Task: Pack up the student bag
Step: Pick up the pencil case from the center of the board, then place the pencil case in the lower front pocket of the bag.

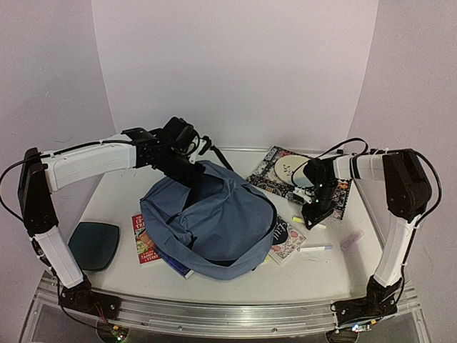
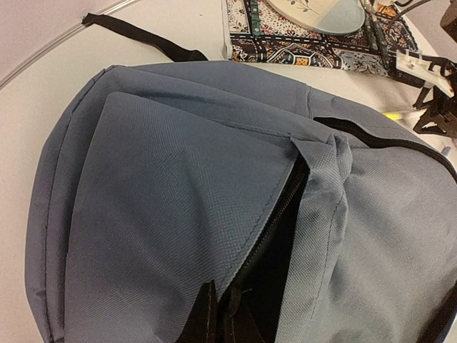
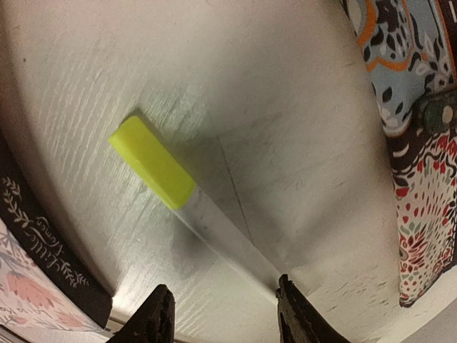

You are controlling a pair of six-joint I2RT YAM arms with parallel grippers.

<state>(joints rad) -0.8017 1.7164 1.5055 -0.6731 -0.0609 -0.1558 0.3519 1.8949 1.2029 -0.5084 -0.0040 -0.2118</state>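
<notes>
The student bag (image 1: 214, 221), slate-blue with black zippers, lies in the middle of the table with its main zipper open onto a dark inside (image 2: 278, 257). My left gripper (image 1: 189, 171) is shut on the fabric edge beside the zipper (image 2: 218, 314) at the bag's back. My right gripper (image 1: 312, 218) is open and low over the table to the right of the bag. Its fingers (image 3: 153, 318) straddle the white end of a highlighter with a yellow cap (image 3: 151, 161), which also shows in the top view (image 1: 298, 219). The right fingers hold nothing.
A patterned cloth mat with a round white disc (image 1: 289, 169) lies at the back right. A floral notebook (image 1: 285, 241), a white pen (image 1: 315, 248) and a pink eraser (image 1: 351, 239) lie right of the bag. A red book (image 1: 145, 239) and a dark teal pad (image 1: 94, 243) lie left.
</notes>
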